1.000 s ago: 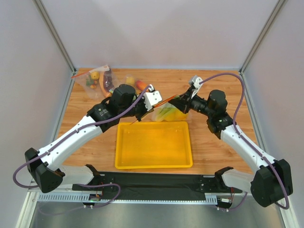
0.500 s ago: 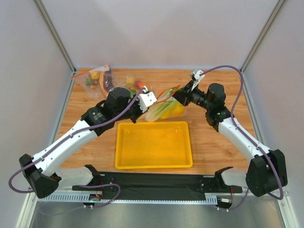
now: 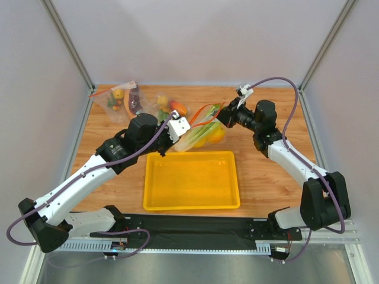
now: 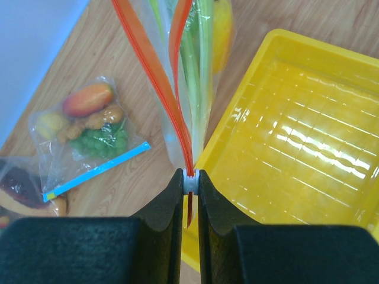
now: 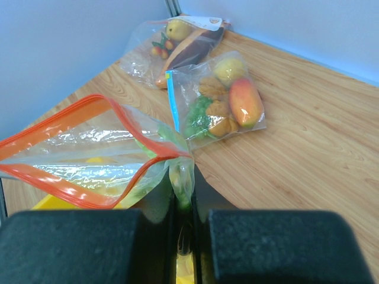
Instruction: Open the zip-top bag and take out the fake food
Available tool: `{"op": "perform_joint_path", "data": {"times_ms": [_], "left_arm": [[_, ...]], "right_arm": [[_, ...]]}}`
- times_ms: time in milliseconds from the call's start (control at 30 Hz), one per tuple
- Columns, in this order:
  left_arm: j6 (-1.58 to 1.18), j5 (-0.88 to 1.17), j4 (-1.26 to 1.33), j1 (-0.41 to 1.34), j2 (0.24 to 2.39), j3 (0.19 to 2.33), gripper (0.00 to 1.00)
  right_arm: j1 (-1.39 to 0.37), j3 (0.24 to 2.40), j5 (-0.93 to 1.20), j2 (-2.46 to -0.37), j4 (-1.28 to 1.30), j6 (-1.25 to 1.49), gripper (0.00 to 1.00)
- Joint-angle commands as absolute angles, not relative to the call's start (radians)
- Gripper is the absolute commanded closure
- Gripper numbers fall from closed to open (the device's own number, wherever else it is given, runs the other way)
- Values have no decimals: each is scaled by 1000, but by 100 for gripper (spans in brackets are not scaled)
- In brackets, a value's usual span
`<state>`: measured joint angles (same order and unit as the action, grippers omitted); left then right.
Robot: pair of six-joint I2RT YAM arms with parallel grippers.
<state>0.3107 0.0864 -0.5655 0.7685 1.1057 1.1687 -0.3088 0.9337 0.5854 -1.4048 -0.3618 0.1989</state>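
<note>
- The left end effector is closed on one end of the red-orange zip strip, where the two halves of the strip meet between the jaws.
- The right end effector is clamped on the opposite end of the mouth, with a fold of clear plastic pinched just below the strip.
- The zip-top bag is stretched between the two end effectors just beyond the far rim of the yellow tray; its mouth is parted, the two strip halves being bowed apart in the right wrist view.
- The fake food is seen inside the bag: a pale-green stalk lies lengthwise, with a yellow fruit beside it and an orange fruit toward the right arm's side.
- Whether the bag's bottom touches the counter cannot be told.
- A bag with a blue zip strip lies flat on the counter behind the held bag, and a larger bag lies in the far left corner.
</note>
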Motion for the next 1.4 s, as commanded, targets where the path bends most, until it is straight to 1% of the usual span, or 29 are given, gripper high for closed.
{"op": "perform_joint_path", "data": {"times_ms": [0,267,333,400,500,533,567,600,700,733,767,800,967,1100,1200,1367], "left_arm": [[282,72,-606,767,1039,1164,100],[256,83,-584,756,1022,1138,100],[233,116,-572,758,1052,1137,100],[187,138,-554,756,1098,1143,100],[132,129,-545,758,1155,1155,100],[123,115,-545,756,1166,1161,100],[114,100,-543,756,1172,1163,100],[98,69,-534,756,1180,1163,100],[75,32,-512,756,1177,1155,100],[63,28,-509,758,1178,1154,100],[60,26,-505,756,1178,1151,100],[57,25,-503,758,1177,1150,100],[43,35,-502,758,1181,1152,100],[35,41,-499,756,1181,1150,100],[35,44,-500,758,1186,1151,100],[35,55,-500,756,1184,1152,100]], "right_arm": [[-265,983,445,-1437,-417,189,100],[-255,1020,430,-1500,-419,210,100],[-255,1029,428,-1517,-420,239,99],[-253,1038,422,-1522,-414,264,97],[-255,1039,394,-1511,-390,302,76],[-255,1039,385,-1505,-374,314,63],[-255,1035,374,-1497,-338,321,57],[-255,1034,350,-1476,-313,327,48],[-253,1019,295,-1431,-204,356,42],[-255,1009,281,-1419,-181,362,35],[-255,1000,266,-1408,-145,380,33],[-256,974,244,-1379,-132,391,31],[-278,904,206,-1272,-103,475,31],[-385,934,109,-1194,-23,466,28],[-445,946,68,-1178,-6,475,27],[-477,954,60,-1209,-20,511,28]]}}
